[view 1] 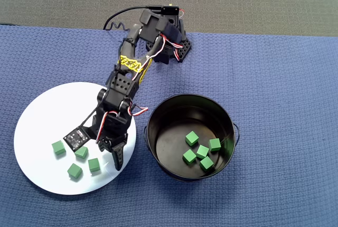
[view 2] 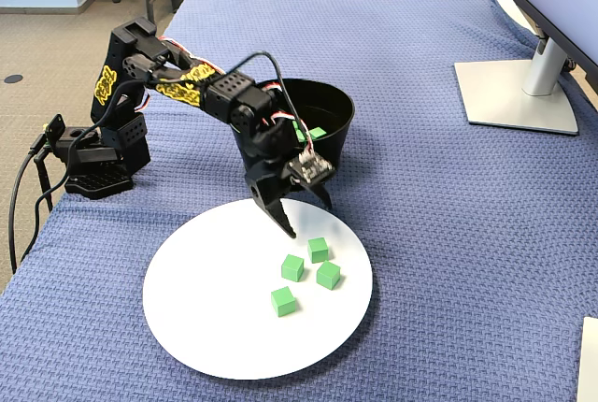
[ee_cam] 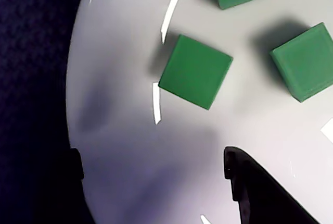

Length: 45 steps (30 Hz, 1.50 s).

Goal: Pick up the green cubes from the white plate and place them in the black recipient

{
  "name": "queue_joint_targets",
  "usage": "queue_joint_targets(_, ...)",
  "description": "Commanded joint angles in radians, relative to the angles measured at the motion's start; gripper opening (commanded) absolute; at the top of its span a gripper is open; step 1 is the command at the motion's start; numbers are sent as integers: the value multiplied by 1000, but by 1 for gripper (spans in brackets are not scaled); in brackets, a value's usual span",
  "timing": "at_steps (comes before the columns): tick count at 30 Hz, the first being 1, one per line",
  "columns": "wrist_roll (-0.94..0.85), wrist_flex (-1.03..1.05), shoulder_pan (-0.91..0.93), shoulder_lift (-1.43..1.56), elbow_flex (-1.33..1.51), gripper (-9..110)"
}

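Several green cubes [view 1: 81, 152] lie on the lower part of the white plate [view 1: 47, 116], which sits on the left in the overhead view. More green cubes [view 1: 202, 151] rest on the floor of the black recipient [view 1: 158, 132], just right of the plate. My gripper [view 1: 108, 155] hovers open over the plate's right side, near the cubes and touching none. In the wrist view the gripper [ee_cam: 153, 169] has only bare plate [ee_cam: 119, 130] between its fingers, and the nearest cube [ee_cam: 195, 71] lies ahead of them. The fixed view shows the gripper [view 2: 306, 215] just above the cubes [view 2: 318, 250], in front of the recipient [view 2: 341, 126].
A blue woven cloth [view 1: 285, 105] covers the table. The arm's base [view 2: 93, 168] stands at the table's left edge in the fixed view. A monitor stand [view 2: 519, 93] sits at the far right.
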Motion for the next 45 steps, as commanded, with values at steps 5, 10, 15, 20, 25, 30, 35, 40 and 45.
queue_joint_targets(5, 25, -18, 14, -49, -149, 28)
queue_joint_targets(10, 86, -37, 28, -72, -184, 26)
queue_joint_targets(15, 172, -20, 32, -61, -181, 26)
queue_joint_targets(20, 272, -32, 48, -29, -129, 24)
queue_joint_targets(25, 314, -55, 66, -5, -89, 23)
queue_joint_targets(30, 305, -69, 64, -20, -87, 24)
queue_joint_targets(35, 324, -87, 66, -35, -104, 22)
queue_joint_targets(40, 341, -57, 71, -67, -163, 20)
queue_joint_targets(45, 341, -58, 72, -92, -186, 17)
